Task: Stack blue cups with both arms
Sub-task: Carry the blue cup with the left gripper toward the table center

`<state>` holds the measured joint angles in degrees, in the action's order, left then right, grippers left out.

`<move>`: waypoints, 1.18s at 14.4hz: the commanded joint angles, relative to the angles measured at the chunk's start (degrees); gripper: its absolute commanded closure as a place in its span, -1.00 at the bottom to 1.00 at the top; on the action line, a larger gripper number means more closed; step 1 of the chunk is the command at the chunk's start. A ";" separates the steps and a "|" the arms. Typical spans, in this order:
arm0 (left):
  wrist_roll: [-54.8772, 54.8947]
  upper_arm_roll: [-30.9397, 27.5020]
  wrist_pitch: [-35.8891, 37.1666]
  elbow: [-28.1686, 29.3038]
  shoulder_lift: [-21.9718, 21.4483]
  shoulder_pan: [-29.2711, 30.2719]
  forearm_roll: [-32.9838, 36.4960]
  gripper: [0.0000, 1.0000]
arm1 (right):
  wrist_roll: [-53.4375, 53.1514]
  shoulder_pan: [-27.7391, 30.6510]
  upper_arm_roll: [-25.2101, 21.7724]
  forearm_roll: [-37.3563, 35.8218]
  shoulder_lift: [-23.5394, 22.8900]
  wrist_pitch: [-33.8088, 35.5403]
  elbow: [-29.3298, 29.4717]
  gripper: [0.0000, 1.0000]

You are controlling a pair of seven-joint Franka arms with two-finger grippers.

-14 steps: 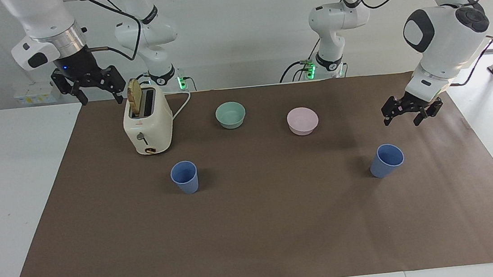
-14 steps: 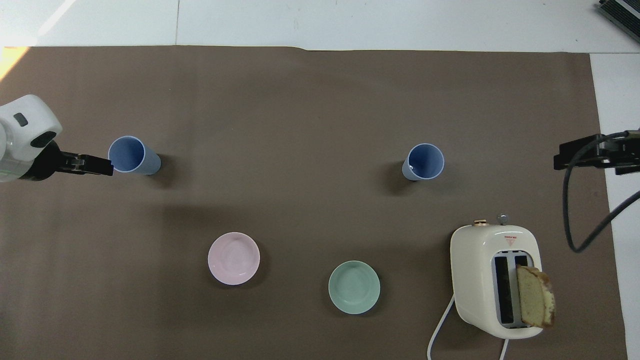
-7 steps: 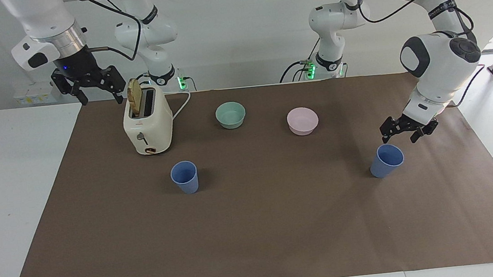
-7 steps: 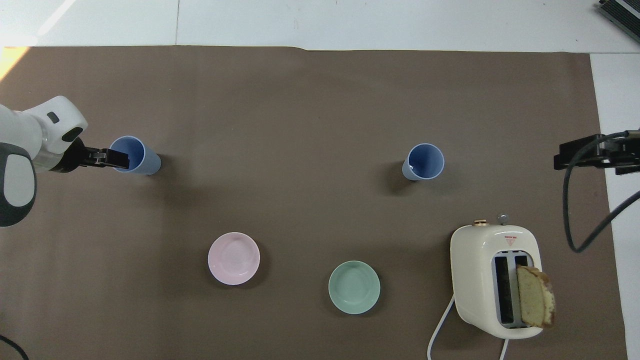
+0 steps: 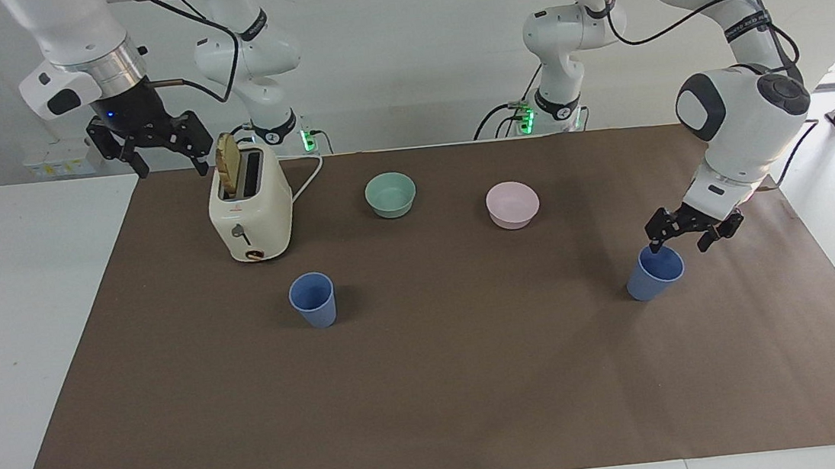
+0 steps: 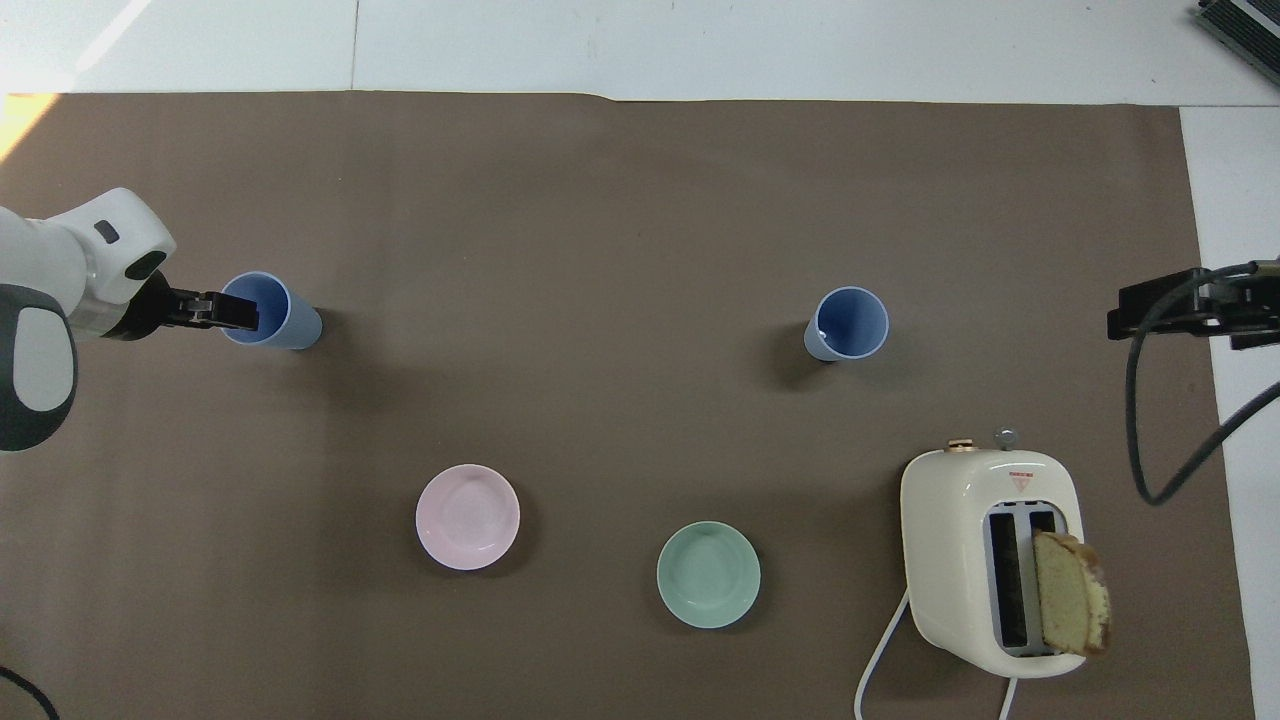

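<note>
Facing view: we find nothing stacked yet. Our left gripper [image 5: 681, 240], fingers apart, straddles the rim of the blue cup at the left arm's end [image 5: 654, 273], not yet clamped. The other blue cup [image 5: 313, 300] stands well apart, just beside the toaster [image 5: 250, 205]. Our right gripper [image 5: 152, 145] waits above, fingers spread. The green bowl [image 5: 391, 194] and pink bowl [image 5: 512, 205] sit nearer the robots, out of the way.

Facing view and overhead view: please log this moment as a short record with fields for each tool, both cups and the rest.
left tool: open, at the rim of cup A
cup A: upright, toward left arm's end
right tool: open, raised beside the toaster, waiting
cup B: upright, untouched
stacked: no
others: green bowl, pink bowl
</note>
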<state>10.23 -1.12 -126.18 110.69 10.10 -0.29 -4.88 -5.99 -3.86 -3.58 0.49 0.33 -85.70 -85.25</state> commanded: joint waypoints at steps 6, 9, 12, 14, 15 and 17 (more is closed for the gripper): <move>0.06 0.50 -1.62 -0.21 1.59 0.73 -1.28 0.98 | -0.60 0.70 0.33 0.74 0.38 -0.26 -0.26 -1.00; -0.21 0.50 -1.00 -1.79 1.42 -0.06 -1.28 1.00 | -0.60 0.61 0.33 0.74 0.38 -0.26 -0.26 -1.00; -5.10 1.38 -1.43 -3.11 1.33 -3.20 -1.19 1.00 | -0.60 0.70 0.33 0.74 0.38 -0.26 -0.26 -1.00; -10.29 1.38 -1.79 -3.20 1.33 -7.42 -1.01 1.00 | -0.60 0.70 0.33 0.74 0.38 -0.17 -0.26 -1.00; -13.10 1.38 -2.23 -3.20 1.33 -10.23 -1.01 1.00 | -0.60 0.70 0.33 0.74 0.38 -0.26 -0.26 -1.00; -20.21 1.38 -3.37 -2.86 1.07 -15.94 -1.01 1.00 | -0.60 0.70 0.33 0.74 0.38 -0.17 -0.26 -1.00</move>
<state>-4.09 1.23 -128.14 107.34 11.83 -10.79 -5.57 -5.99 -3.86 -3.58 0.49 0.33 -85.70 -85.25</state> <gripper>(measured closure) 0.960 0.000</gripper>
